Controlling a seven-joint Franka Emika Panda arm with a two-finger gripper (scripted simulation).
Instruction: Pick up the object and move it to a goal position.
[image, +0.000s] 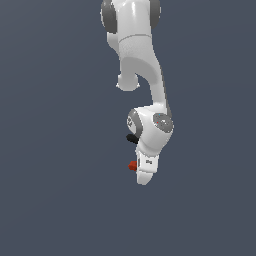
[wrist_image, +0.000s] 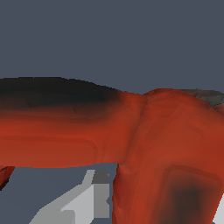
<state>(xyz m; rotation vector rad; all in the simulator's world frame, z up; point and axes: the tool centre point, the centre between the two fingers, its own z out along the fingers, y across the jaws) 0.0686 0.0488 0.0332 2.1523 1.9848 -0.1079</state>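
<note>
The red drill (wrist_image: 131, 131) fills most of the wrist view, very close to the camera, with its black part along one side. In the exterior view only a small red bit (image: 132, 165) and a small black bit peek out beside the white robot arm (image: 145, 100), low near its tip. A gray finger (wrist_image: 87, 197) of the gripper (image: 143, 180) shows next to the drill, but I cannot tell if the gripper is squeezing it.

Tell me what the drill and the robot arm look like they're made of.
Drill: looks like moulded plastic, red shading into black, with a dull, low-gloss surface and soft pressed-in contours; being a render, that is only a guess. Robot arm: smooth white shell with grey joint caps, evenly shaded with a mild sheen, like painted metal or hard plastic; the look leaves it open.
</note>
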